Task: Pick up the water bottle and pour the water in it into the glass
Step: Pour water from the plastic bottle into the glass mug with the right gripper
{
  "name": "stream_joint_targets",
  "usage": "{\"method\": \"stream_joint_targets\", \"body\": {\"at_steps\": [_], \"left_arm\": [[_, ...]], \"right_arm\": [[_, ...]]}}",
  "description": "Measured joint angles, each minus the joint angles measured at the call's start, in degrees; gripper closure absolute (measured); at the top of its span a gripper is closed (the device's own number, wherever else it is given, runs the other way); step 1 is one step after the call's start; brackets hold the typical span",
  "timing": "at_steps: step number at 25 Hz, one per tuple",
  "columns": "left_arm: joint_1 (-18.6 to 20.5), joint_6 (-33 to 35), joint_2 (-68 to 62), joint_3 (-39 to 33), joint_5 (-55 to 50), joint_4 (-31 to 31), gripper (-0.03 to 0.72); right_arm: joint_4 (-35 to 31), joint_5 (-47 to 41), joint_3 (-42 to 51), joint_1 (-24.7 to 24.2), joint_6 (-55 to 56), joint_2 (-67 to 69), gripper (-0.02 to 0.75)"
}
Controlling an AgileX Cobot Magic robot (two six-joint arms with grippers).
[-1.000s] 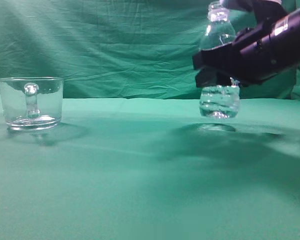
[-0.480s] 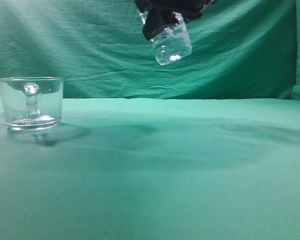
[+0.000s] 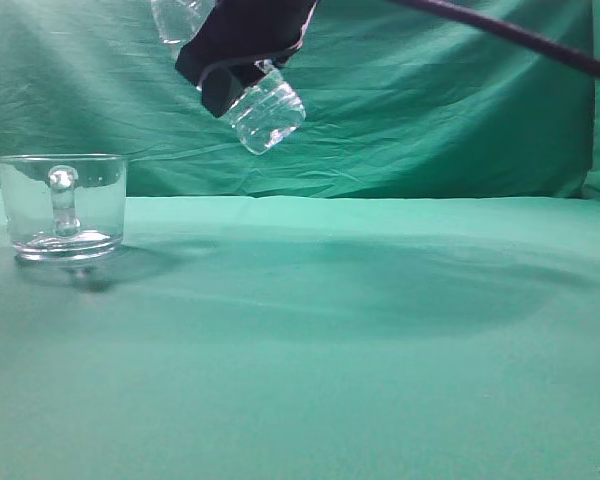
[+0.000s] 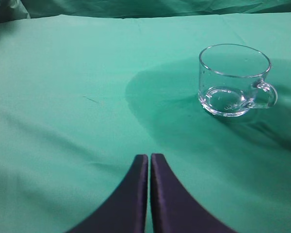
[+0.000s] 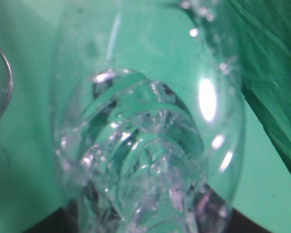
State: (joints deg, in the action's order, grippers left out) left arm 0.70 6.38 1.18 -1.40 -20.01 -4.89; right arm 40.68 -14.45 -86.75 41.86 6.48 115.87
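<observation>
One water bottle (image 3: 265,108) and one glass (image 3: 64,206) are in view, with two grippers. The bottle is clear ribbed plastic, held in the air and tilted, its base toward 4 o'clock and its upper part toward 10 o'clock, running out of the top of the exterior view. It hangs above the green cloth (image 3: 360,340), up and to the right of the glass. The right gripper (image 3: 238,45) is clamped around its middle. The right wrist view looks along the bottle (image 5: 145,145), where the water (image 5: 136,160) glints inside. The glass is a short, wide, clear mug standing upright on the cloth, its handle facing the exterior camera; it looks empty. The left gripper (image 4: 149,165) is closed on nothing, the mug (image 4: 234,80) at 2 o'clock from it.
</observation>
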Motion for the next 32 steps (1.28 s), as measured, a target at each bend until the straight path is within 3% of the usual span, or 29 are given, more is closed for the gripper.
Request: {"method": "stream_joint_targets", "body": {"at_steps": [7, 20, 32], "left_arm": [[0.0, 0.0, 0.0, 0.0, 0.0, 0.0, 0.688], [0.0, 0.0, 0.0, 0.0, 0.0, 0.0, 0.688], [0.0, 0.0, 0.0, 0.0, 0.0, 0.0, 0.688]], "right_arm": [[11.5, -4.1, -6.2, 2.9, -0.3, 6.7, 0.436], [34.2, -4.2, -6.9, 3.4, -0.3, 9.0, 0.436], [46.7, -4.7, -6.9, 3.4, -0.4, 9.0, 0.436]]}}
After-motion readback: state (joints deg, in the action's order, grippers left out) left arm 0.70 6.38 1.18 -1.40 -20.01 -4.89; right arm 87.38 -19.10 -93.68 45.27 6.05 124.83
